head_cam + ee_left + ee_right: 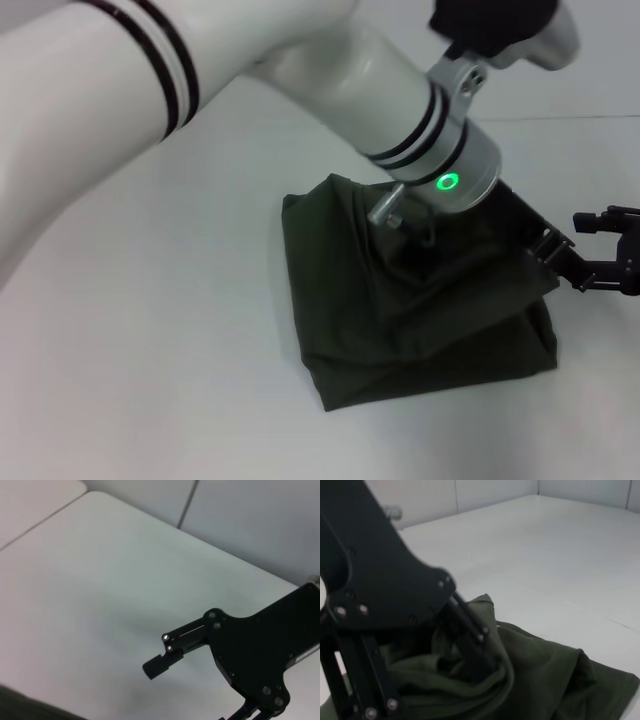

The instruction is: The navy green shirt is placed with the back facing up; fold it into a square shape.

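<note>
The navy green shirt (400,310) lies as a rough, rumpled folded bundle on the white table (150,350), plain side showing. My right arm reaches across it from the upper left. My right gripper sits at the bundle's right edge, open at a raised fold of fabric. The right wrist view shows one of its fingers (470,642) buried in the cloth (545,670). My left gripper hovers just right of the shirt, open and holding nothing. One of its fingers (162,662) shows over bare table in the left wrist view.
My right forearm and its wrist, with a green light (447,182), hang over the shirt's far part. White table surface extends on every side of the bundle. A wall seam (187,502) runs behind the table.
</note>
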`<state>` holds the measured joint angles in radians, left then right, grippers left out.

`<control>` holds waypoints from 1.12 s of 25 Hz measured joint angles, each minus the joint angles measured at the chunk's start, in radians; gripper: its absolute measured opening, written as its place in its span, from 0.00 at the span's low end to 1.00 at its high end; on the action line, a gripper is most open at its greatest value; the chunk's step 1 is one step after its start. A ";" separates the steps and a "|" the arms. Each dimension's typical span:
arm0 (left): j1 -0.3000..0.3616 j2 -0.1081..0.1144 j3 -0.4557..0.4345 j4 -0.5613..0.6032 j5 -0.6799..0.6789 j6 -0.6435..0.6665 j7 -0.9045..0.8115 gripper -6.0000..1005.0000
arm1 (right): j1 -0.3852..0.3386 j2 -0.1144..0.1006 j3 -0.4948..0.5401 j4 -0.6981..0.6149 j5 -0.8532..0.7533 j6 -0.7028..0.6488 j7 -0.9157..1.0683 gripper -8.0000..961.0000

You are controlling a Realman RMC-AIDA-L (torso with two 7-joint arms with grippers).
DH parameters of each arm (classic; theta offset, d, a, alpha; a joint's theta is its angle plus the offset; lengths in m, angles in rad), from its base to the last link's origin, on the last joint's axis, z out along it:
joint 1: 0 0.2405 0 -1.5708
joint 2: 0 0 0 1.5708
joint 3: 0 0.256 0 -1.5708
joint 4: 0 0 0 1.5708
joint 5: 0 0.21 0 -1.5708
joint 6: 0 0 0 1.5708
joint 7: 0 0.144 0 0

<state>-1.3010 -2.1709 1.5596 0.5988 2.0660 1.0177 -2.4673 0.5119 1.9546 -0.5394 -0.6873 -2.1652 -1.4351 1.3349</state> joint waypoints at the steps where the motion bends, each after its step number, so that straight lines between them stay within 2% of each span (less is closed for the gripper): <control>1: -0.004 0.001 0.008 0.014 0.017 0.001 0.005 0.91 | 0.000 0.001 -0.001 0.000 0.000 0.001 -0.001 0.85; 5: -0.018 -0.001 0.019 0.065 0.123 -0.003 0.018 0.91 | 0.000 0.002 -0.001 0.000 -0.001 0.003 -0.002 0.85; 8: -0.028 0.000 0.018 0.080 0.154 0.002 0.021 0.91 | -0.004 0.003 0.001 0.000 -0.001 0.007 -0.003 0.85; 11: -0.026 0.008 0.006 0.117 0.163 0.051 0.036 0.91 | -0.009 0.001 0.002 0.000 -0.001 0.014 -0.003 0.85; 13: 0.000 0.012 -0.030 0.171 0.168 0.107 0.045 0.91 | -0.010 -0.001 0.005 0.000 0.000 0.016 -0.003 0.85; 16: 0.106 0.006 -0.141 0.287 0.164 0.171 0.090 0.91 | -0.012 -0.002 0.014 -0.001 0.006 0.016 -0.003 0.85; 17: 0.170 0.001 -0.186 0.342 0.142 0.178 0.124 0.91 | -0.012 -0.003 0.019 -0.001 0.008 0.016 -0.003 0.85; 20: 0.307 0.002 -0.242 0.405 -0.003 0.187 0.246 0.91 | -0.011 -0.006 0.037 0.007 0.023 0.014 -0.017 0.85; 24: 0.480 0.004 -0.318 0.369 -0.250 0.187 0.491 0.91 | -0.011 -0.002 0.045 0.013 0.061 0.001 -0.048 0.85; 28: 0.594 0.005 -0.382 0.238 -0.425 0.201 0.708 0.91 | -0.010 0.001 0.046 0.026 0.128 -0.004 -0.068 0.85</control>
<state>-0.7071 -2.1661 1.1775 0.8371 1.6411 1.2182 -1.7593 0.5019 1.9554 -0.4929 -0.6609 -2.0377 -1.4393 1.2671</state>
